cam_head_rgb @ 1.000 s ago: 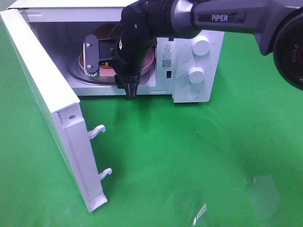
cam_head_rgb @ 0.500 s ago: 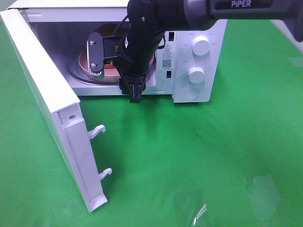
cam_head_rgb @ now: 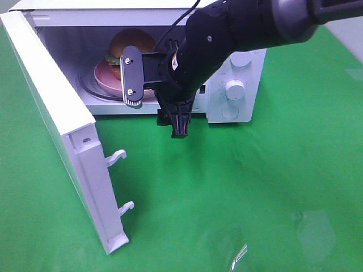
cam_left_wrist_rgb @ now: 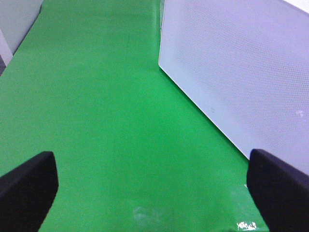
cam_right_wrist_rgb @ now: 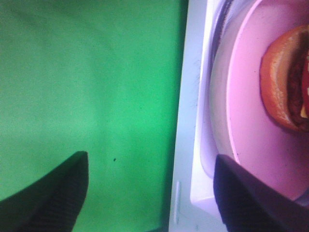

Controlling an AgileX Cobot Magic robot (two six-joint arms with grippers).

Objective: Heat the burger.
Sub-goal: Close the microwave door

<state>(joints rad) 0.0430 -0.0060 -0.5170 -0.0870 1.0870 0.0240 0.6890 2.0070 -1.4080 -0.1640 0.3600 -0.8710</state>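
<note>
The burger [cam_head_rgb: 131, 44], with a golden-brown bun and green lettuce, sits on a round pink plate [cam_head_rgb: 104, 76] inside the open white microwave [cam_head_rgb: 227, 113]. My right gripper [cam_head_rgb: 179, 126] hangs just outside the microwave's front opening, to the right of the plate, pointing down. In the right wrist view it [cam_right_wrist_rgb: 149, 193] is open and empty over the cavity's front sill, with the burger [cam_right_wrist_rgb: 285, 82] and the plate [cam_right_wrist_rgb: 246, 116] beyond it. My left gripper [cam_left_wrist_rgb: 154, 193] is open and empty over green cloth; it does not show in the exterior view.
The microwave door [cam_head_rgb: 57, 119] stands swung out to the front left, with two latch hooks [cam_head_rgb: 116, 156] on its edge. Two white knobs [cam_head_rgb: 234, 89] are on the control panel. A white dotted microwave panel [cam_left_wrist_rgb: 241, 72] lies beside my left gripper. Green cloth [cam_head_rgb: 238, 192] covers the table.
My right gripper has drawn back out of the microwave towards the front right. The burger and plate, mostly hidden behind it before, now show inside. The door has not moved.
</note>
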